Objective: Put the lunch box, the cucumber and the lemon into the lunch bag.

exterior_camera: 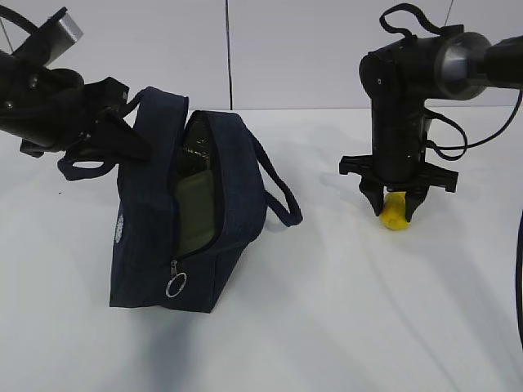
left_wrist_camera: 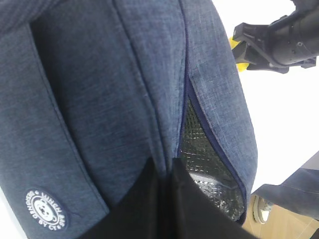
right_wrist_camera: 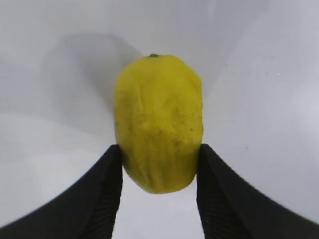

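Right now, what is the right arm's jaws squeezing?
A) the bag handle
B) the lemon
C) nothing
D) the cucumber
B: the right wrist view shows the lemon pinched between both black jaws of the right gripper, down at the table, apart from the bag.

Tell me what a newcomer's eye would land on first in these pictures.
First the bright yellow lemon, pinched between the fingers of the right claw at the table on the right. Next the navy lunch bag, left of centre, tilted, its zipper open on a green lunch box. The left claw is at the bag's upper left edge, apparently gripping the fabric there.
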`<action>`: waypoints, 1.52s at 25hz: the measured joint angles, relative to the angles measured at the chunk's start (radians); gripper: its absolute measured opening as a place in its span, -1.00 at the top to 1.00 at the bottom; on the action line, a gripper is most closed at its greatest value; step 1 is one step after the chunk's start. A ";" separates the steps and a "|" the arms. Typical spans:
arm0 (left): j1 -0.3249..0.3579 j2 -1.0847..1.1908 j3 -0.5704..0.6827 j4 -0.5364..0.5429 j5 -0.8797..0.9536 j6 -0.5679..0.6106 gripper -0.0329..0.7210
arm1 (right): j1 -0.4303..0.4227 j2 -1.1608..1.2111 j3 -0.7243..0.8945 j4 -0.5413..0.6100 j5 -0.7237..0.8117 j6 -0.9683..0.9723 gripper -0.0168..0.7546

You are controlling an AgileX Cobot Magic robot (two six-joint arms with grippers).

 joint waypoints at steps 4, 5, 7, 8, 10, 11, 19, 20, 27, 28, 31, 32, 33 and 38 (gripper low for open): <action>0.000 0.000 0.000 0.000 0.000 0.000 0.92 | 0.000 0.000 -0.006 -0.006 0.000 0.000 0.05; 0.000 0.000 0.000 0.000 0.000 0.000 0.92 | 0.000 0.000 -0.006 -0.006 0.000 0.000 0.05; 0.000 0.000 0.000 0.000 0.000 0.000 0.92 | 0.000 0.000 -0.006 -0.006 0.000 0.000 0.05; 0.000 0.000 0.000 0.000 0.000 0.000 0.92 | 0.000 0.000 -0.006 -0.006 0.000 0.000 0.05; 0.000 0.000 0.000 0.000 0.000 0.000 0.92 | 0.000 0.000 -0.006 -0.008 0.000 0.000 0.05; 0.000 0.000 0.000 0.000 0.000 0.000 0.92 | 0.000 0.000 -0.006 -0.010 0.000 0.000 0.05; 0.000 0.000 0.000 0.002 0.000 0.000 0.92 | 0.000 0.000 -0.033 0.035 -0.001 -0.099 0.06; 0.000 0.000 0.000 0.002 0.000 0.000 0.92 | 0.000 0.000 -0.044 0.040 -0.001 -0.112 0.06; 0.000 0.000 0.000 0.002 0.000 0.000 0.92 | 0.000 0.000 -0.189 0.063 0.001 -0.314 0.06; 0.000 0.000 0.000 0.002 0.000 0.000 0.92 | 0.000 0.000 -0.208 0.089 0.001 -0.357 0.06; 0.000 0.000 0.000 0.002 0.000 0.000 0.92 | -0.002 -0.011 -0.229 0.204 0.003 -0.453 0.06; 0.000 0.000 0.000 0.002 0.000 0.000 0.92 | -0.002 -0.014 -0.231 0.249 0.005 -0.489 0.06; 0.000 0.000 0.000 0.002 0.000 0.000 0.92 | -0.002 -0.020 -0.233 0.291 0.005 -0.523 0.06; 0.000 0.000 0.000 0.004 0.000 0.000 0.92 | -0.002 -0.073 -0.235 0.418 0.008 -0.663 0.06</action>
